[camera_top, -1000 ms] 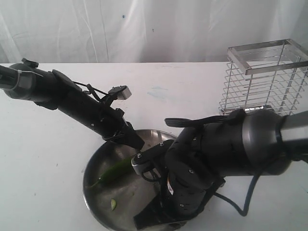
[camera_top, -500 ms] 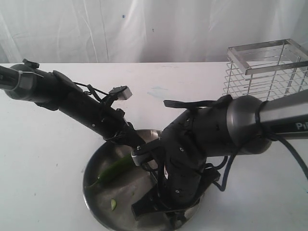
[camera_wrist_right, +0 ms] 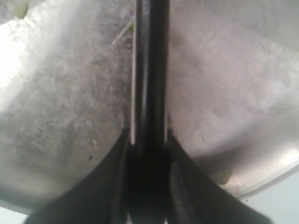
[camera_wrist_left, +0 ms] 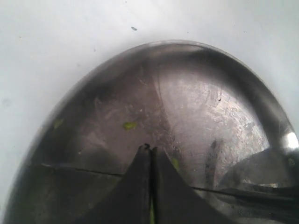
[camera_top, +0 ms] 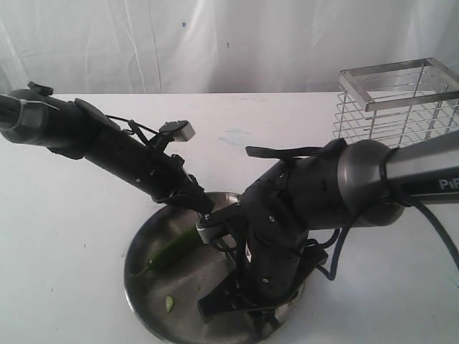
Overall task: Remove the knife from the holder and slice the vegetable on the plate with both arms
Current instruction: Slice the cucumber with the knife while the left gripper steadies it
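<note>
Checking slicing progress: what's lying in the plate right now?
The green vegetable and at least two small cut pieces; the right gripper holds the knife over it. The right arm covers the plate's right part, so anything there is hidden.

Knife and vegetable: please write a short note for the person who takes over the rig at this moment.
Left gripper: jaws shut at the end of the vegetable, with a green sliver between them.
Right gripper: shut on the knife, over the plate.
Holder: stands apart from the plate, no knife seen in it.
Done: knife fetched; at least two small green pieces lie on the plate.
To do: slice the rest.
</note>
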Action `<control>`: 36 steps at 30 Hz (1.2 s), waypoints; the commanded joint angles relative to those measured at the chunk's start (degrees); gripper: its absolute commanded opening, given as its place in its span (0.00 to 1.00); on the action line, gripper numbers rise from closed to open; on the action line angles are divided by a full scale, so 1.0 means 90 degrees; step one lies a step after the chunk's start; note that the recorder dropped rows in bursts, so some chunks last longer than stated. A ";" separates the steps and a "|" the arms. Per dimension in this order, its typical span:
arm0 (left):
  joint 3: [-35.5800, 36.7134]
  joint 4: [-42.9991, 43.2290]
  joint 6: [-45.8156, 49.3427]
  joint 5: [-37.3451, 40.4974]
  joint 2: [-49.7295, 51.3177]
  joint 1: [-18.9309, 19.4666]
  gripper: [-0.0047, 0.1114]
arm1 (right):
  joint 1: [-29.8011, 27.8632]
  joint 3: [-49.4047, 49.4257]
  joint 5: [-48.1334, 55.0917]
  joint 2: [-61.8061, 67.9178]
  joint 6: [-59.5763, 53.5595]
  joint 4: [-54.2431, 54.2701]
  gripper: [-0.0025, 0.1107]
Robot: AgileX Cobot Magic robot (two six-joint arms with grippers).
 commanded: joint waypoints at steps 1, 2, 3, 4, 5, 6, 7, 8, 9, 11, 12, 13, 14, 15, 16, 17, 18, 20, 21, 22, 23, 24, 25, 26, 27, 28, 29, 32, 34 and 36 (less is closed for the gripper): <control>0.0040 -0.0019 -0.0001 0.0040 -0.0549 0.0004 0.04 | -0.0128 0.0126 0.0223 0.0290 0.0057 -0.0258 0.02; 0.0040 -0.0003 -0.0001 0.0040 -0.0632 0.0004 0.04 | -0.0128 0.0126 0.0278 0.0289 0.0057 -0.0245 0.02; 0.0040 -0.0003 -0.0001 0.0040 -0.0699 0.0004 0.04 | -0.0128 0.0126 0.0365 0.0280 0.0057 -0.0195 0.02; 0.0040 -0.0003 -0.0001 0.0040 -0.0761 0.0004 0.04 | -0.0128 0.0126 0.0472 0.0280 0.0045 -0.0108 0.02; 0.0040 -0.0003 -0.0001 0.0040 -0.0814 0.0004 0.04 | -0.0128 0.0126 0.0567 0.0280 -0.0018 -0.0024 0.02; 0.0052 0.0010 -0.0001 0.0082 -0.0851 0.0004 0.04 | -0.0128 0.0126 0.0633 0.0280 -0.0130 0.0065 0.02; 0.0052 0.0020 -0.0014 0.0170 -0.0868 0.0004 0.04 | -0.0128 0.0126 0.0693 0.0280 -0.0246 0.0145 0.02; 0.0052 0.0060 -0.0014 0.0307 -0.0867 0.0004 0.04 | -0.0128 0.0126 0.0732 0.0280 -0.0274 0.0222 0.02; 0.0052 0.0177 -0.0014 0.0457 -0.0867 0.0004 0.04 | -0.0128 0.0126 0.0750 0.0280 -0.0286 0.0263 0.02; 0.0052 0.0578 -0.0026 0.0630 -0.0867 0.0004 0.04 | -0.0128 0.0126 0.0774 0.0276 -0.0286 0.0264 0.02; 0.0052 0.0838 -0.0093 0.0675 -0.0867 0.0004 0.04 | -0.0128 0.0126 0.0785 0.0276 -0.0286 0.0264 0.02; 0.0052 0.1060 -0.0180 0.0675 -0.0867 0.0004 0.04 | -0.0128 0.0126 0.0798 0.0276 -0.0286 0.0264 0.02; 0.0052 0.1228 -0.0339 0.0645 -0.0867 0.0004 0.04 | -0.0128 0.0126 0.0831 0.0263 -0.0286 0.0274 0.02; 0.0052 0.1315 -0.0488 0.0537 -0.0867 0.0004 0.04 | -0.0128 0.0126 0.0846 0.0237 -0.0286 0.0274 0.02; 0.0052 0.1326 -0.0575 0.0445 -0.0851 0.0004 0.04 | -0.0128 0.0126 0.0863 0.0211 -0.0286 0.0274 0.02; 0.0052 0.1308 -0.0592 0.0396 -0.0821 0.0004 0.04 | -0.0128 0.0126 0.0876 0.0182 -0.0286 0.0274 0.02; 0.0052 0.1259 -0.0592 0.0357 -0.0791 0.0004 0.04 | -0.0128 0.0126 0.0899 0.0146 -0.0286 0.0274 0.02; 0.0052 0.1163 -0.0575 0.0299 -0.0696 0.0004 0.04 | -0.0128 0.0126 0.0885 0.0082 -0.0286 0.0274 0.02; 0.0052 0.1132 -0.0562 0.0244 -0.0634 -0.0010 0.04 | -0.0128 0.0126 0.0855 0.0068 -0.0274 0.0274 0.02; 0.0052 0.1111 -0.0551 0.0194 -0.0584 -0.0008 0.04 | -0.0128 0.0126 0.0835 0.0053 -0.0274 0.0274 0.02; 0.0052 0.1034 -0.0536 0.0103 -0.0521 -0.0008 0.04 | -0.0128 0.0126 0.0821 0.0053 -0.0274 0.0274 0.02; 0.0052 0.0892 -0.0520 0.0025 -0.0465 -0.0008 0.04 | -0.0128 0.0126 0.0806 0.0053 -0.0274 0.0274 0.02; 0.0052 0.0691 -0.0461 -0.0052 -0.0441 -0.0008 0.04 | -0.0128 0.0126 0.0794 0.0053 -0.0274 0.0274 0.02; 0.0052 0.0464 -0.0368 -0.0087 -0.0402 -0.0008 0.04 | -0.0128 0.0126 0.0794 0.0053 -0.0274 0.0274 0.02; 0.0052 0.0226 -0.0235 -0.0101 -0.0369 -0.0008 0.04 | -0.0128 0.0126 0.0782 0.0053 -0.0274 0.0274 0.02; 0.0052 0.0021 -0.0078 -0.0084 -0.0336 -0.0008 0.04 | -0.0128 0.0126 0.0770 0.0053 -0.0274 0.0274 0.02; 0.0052 -0.0081 0.0035 -0.0076 -0.0316 -0.0022 0.04 | -0.0128 0.0126 0.0734 0.0053 -0.0274 0.0274 0.02; 0.0052 -0.0142 0.0160 -0.0105 -0.0183 -0.0089 0.04 | -0.0128 0.0126 0.0563 0.0053 -0.0229 0.0274 0.02; 0.0052 -0.0130 0.0245 -0.0162 -0.0065 -0.0102 0.04 | -0.0128 0.0126 0.0487 0.0053 -0.0229 0.0274 0.02; 0.0052 -0.0111 0.0339 -0.0258 0.0039 -0.0102 0.04 | -0.0128 0.0126 0.0461 0.0053 -0.0229 0.0274 0.02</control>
